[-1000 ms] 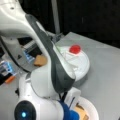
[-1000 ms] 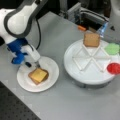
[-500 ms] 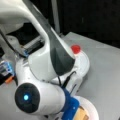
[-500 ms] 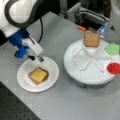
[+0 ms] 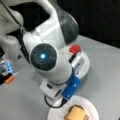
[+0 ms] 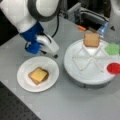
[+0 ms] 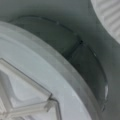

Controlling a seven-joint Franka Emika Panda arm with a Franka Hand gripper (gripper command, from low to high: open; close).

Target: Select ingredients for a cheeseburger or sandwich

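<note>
Wrist view shows the tray (image 7: 37, 82) rim and dividers. In a front view, our claw (image 6: 53, 51) hangs between plate (image 6: 25, 82) and tray; it is wide open. The cheese (image 6: 38, 74) tops toast on the plate; another toast (image 6: 91, 40) waits at the tray's far edge. We risk clipping that rim.

Even, fairly bright indoor light falls on the grey worktop (image 6: 75, 105) in both front views, and every outline is soft and blurred. The background behind the arm is dark. In a front view, a faint shadow lies under the round divided tray (image 6: 82, 81). A blue lamp glows on the arm's joint (image 5: 43, 56). The wrist view is dim, grey and blurred, with the tray's rim (image 7: 50, 67) close up.
</note>
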